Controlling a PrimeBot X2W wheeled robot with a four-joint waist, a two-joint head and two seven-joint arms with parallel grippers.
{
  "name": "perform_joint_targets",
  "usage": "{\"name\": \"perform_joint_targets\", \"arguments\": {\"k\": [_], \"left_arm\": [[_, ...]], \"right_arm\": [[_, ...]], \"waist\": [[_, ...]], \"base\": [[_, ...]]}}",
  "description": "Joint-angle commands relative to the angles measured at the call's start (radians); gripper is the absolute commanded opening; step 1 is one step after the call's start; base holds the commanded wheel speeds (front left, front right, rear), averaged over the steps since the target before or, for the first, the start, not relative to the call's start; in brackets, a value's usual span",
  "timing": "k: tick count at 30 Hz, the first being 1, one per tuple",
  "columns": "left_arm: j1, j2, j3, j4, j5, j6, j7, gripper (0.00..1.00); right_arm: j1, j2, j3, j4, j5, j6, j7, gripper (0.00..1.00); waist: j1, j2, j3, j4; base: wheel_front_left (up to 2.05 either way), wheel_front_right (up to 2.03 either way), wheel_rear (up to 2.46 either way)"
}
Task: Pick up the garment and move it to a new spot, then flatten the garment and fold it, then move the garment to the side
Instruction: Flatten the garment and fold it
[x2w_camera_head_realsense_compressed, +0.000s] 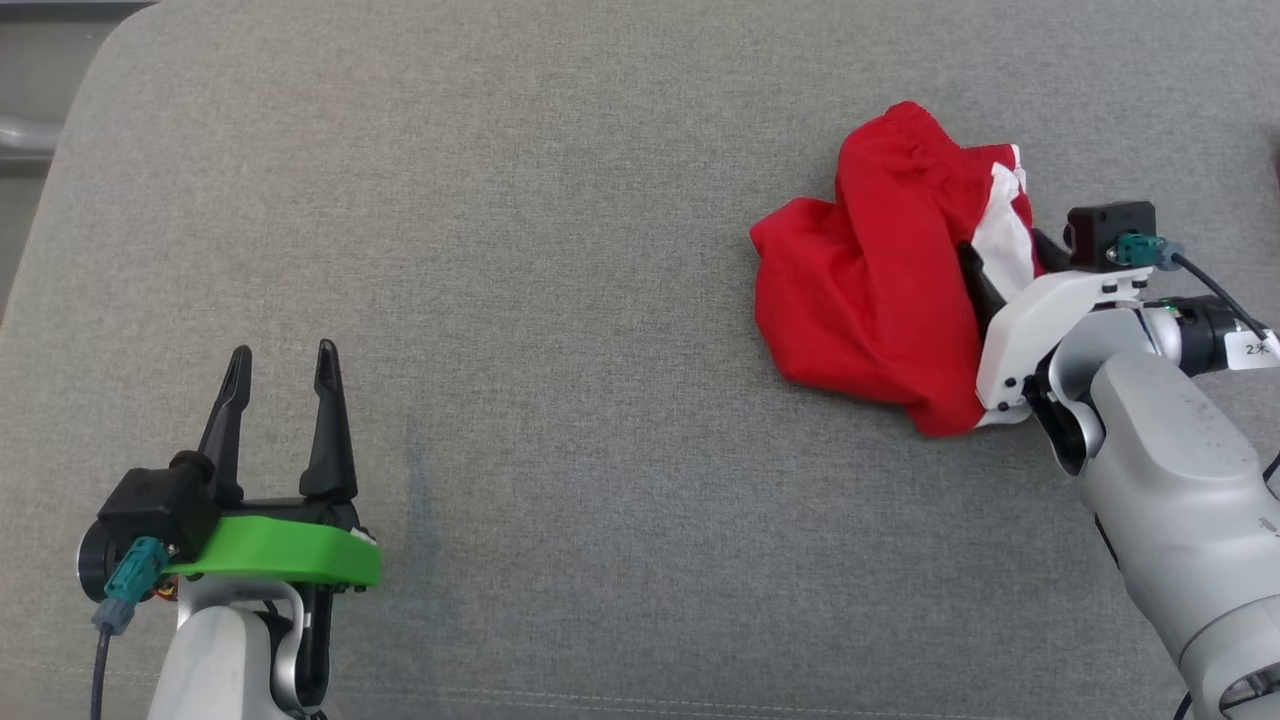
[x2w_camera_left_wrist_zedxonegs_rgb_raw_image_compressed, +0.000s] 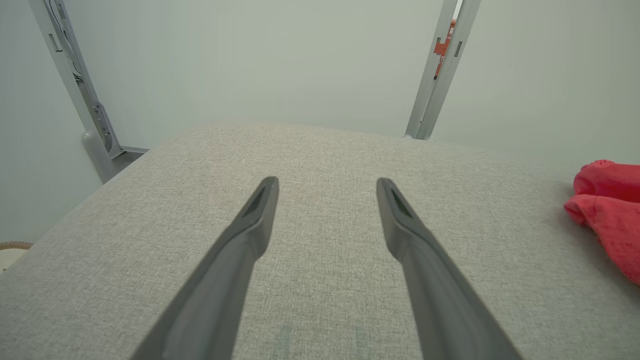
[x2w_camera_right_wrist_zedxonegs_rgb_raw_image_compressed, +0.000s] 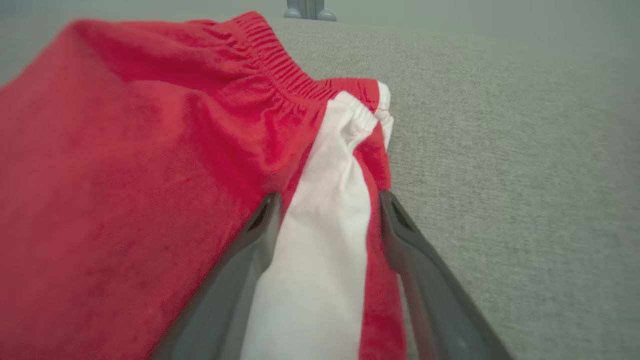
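Two grippers show in the head view, both with their fingers spread wide. The left gripper (x2w_camera_head_realsense_compressed: 283, 350) sits at the lower left of the frame over the grey upholstered surface (x2w_camera_head_realsense_compressed: 600, 300), touching nothing. In the left wrist view, that gripper (x2w_camera_left_wrist_zedxonegs_rgb_raw_image_compressed: 326, 181) has only bare grey fabric between and beyond its fingers.

The right gripper (x2w_camera_head_realsense_compressed: 1002, 243) is at the right of the head view, pushed into the right-hand edge of the red shorts (x2w_camera_head_realsense_compressed: 860, 290). These lie crumpled in a loose heap in the upper right of the frame, well apart from the left gripper. In the right wrist view the right gripper (x2w_camera_right_wrist_zedxonegs_rgb_raw_image_compressed: 330, 196) straddles the shorts' white side stripe (x2w_camera_right_wrist_zedxonegs_rgb_raw_image_compressed: 320, 260). One finger (x2w_camera_right_wrist_zedxonegs_rgb_raw_image_compressed: 240, 270) lies against the red cloth on the left. The other finger (x2w_camera_right_wrist_zedxonegs_rgb_raw_image_compressed: 425, 280) lies along the narrow red edge on the right, with grey upholstery just beyond it. The fingers are not squeezed onto the fold; the cloth sits slack between them. The gathered elastic waistband (x2w_camera_right_wrist_zedxonegs_rgb_raw_image_compressed: 280, 65) runs across the upper middle of that frame, past the fingertips.

From the left wrist view, a bunched part of the shorts (x2w_camera_left_wrist_zedxonegs_rgb_raw_image_compressed: 607, 210) shows at the far right edge of the frame.
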Motion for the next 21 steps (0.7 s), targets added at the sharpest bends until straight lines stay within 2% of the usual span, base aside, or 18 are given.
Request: {"name": "perform_joint_targets", "arguments": {"k": [1,2,3,12,21], "left_arm": [[-0.014,0.0,0.006,0.003,-0.009,-0.003,0.0,1.0],[-0.013,0.0,0.007,0.004,-0.009,-0.003,0.0,1.0],[-0.012,0.0,0.009,0.005,-0.009,-0.003,0.0,1.0],[-0.002,-0.001,0.019,0.005,0.002,-0.003,0.0,1.0],[0.029,-0.007,0.031,0.002,0.006,-0.003,0.0,1.0]], "right_arm": [[0.006,-0.003,0.011,0.018,0.014,-0.002,-0.009,0.43],[0.008,-0.002,0.018,0.028,0.023,-0.002,-0.016,0.06],[0.01,0.001,0.027,0.037,0.034,-0.002,-0.024,0.0],[-0.029,-0.014,0.108,0.026,0.066,-0.002,-0.137,0.0],[-0.028,0.026,0.205,-0.139,0.031,-0.002,-0.172,0.0]], "waist": [[-0.0001,0.0,0.001,0.002],[-0.0001,0.0,0.001,0.001],[-0.0001,0.0,-0.001,0.0],[-0.0001,0.0,-0.034,-0.028],[-0.0001,0.0,-0.09,-0.021]], "base": [[0.0,0.0,0.0],[0.0,0.0,0.0],[0.0,0.0,0.0],[0.0,0.0,0.0],[0.0,0.0,0.0]]}}
